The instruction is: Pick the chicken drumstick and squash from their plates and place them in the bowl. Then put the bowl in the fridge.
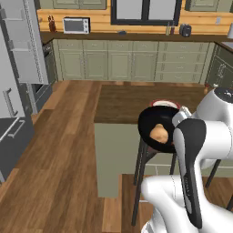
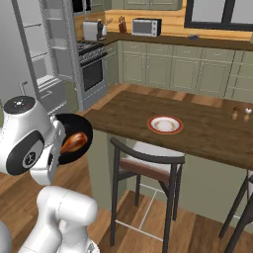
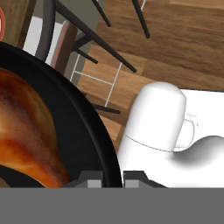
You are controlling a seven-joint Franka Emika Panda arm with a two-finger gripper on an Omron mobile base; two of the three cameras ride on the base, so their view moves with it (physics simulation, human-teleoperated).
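Drumstick: chicken drumstick (image 3: 26, 131) lies inside bowl (image 3: 94, 131).
Hand: hand (image 3: 113, 178) clamped on the bowl's rim, bowl lifted beside the counter (image 2: 207, 128).
Squash: squash (image 1: 159, 134) in the bowl.
Plate: red-rimmed plate (image 2: 165, 124) on counter.

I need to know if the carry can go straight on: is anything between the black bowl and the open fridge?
Nothing visible: the gripper holds the bowl off the counter, and bare floor leads to the open fridge.

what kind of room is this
A home kitchen, rendered: green-grey cabinets under a wooden counter holding a silver toaster oven, a steel oven range, and a dark wooden island counter with stools.
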